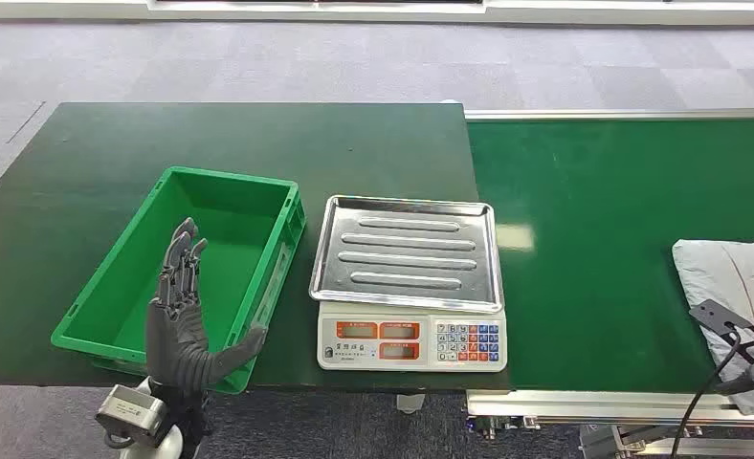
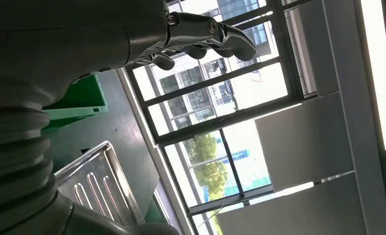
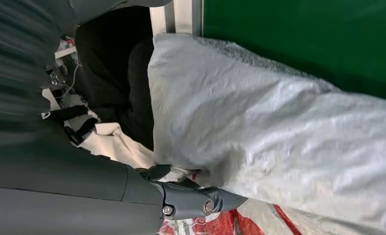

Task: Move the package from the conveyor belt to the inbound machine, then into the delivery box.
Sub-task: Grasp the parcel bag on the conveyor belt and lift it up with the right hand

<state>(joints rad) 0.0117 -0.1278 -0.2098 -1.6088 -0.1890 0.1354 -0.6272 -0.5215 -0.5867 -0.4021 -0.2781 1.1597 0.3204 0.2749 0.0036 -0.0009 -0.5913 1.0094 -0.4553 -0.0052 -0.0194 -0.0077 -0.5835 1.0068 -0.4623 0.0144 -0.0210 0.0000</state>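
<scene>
Lying against the right hand (image 3: 191, 203) — the package (image 3: 279, 132).

The package (image 3: 279, 127) is seen to be wrapped in grey-white crinkled plastic film with a dull sheen. The scale tray (image 1: 404, 251) is of polished, ribbed metal, brightly reflective. The crate (image 1: 282, 249) is of smooth green moulded plastic. The belt (image 1: 603, 210) is covered in matt green material. The bench (image 1: 258, 134) is finished in dark matt green.
</scene>
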